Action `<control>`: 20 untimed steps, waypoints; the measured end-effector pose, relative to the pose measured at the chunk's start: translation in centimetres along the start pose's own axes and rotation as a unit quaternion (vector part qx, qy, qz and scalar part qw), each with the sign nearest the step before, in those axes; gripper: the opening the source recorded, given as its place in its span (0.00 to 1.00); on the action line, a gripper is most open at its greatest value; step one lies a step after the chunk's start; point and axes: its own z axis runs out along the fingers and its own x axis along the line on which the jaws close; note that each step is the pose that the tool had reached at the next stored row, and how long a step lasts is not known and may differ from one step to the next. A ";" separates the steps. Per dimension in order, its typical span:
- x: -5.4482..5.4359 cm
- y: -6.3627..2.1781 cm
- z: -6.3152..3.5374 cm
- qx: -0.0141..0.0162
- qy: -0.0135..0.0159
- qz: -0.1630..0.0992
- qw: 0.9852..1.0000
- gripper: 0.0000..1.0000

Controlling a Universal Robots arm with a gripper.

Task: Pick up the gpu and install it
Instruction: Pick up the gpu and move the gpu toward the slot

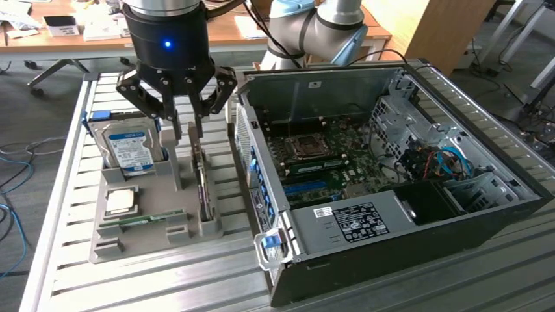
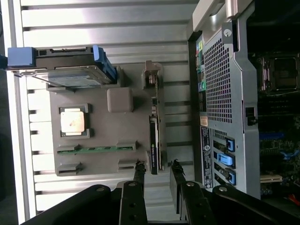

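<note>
Slatted table (image 1: 173,286) | gpu (image 2: 153,140) upright in tray (image 2: 93,131) slot | hand (image 2: 157,164) released, astride it (wrist view shows gaps)

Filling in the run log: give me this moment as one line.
phase: pick approach | gripper: open, over gpu | gpu: on edge in tray, not lifted | computer case: side open
</note>
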 end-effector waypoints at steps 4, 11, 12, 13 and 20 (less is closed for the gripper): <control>0.0 -0.01 0.20 0.000 0.000 0.000 1.000 0.36; 0.0 -0.01 0.30 0.000 0.000 0.000 1.000 0.36; 0.0 -0.02 0.31 0.000 0.000 0.000 1.000 0.36; 0.0 -0.02 0.36 0.000 0.000 0.000 1.000 0.36; 0.0 -0.03 0.65 0.000 0.000 0.000 1.000 0.36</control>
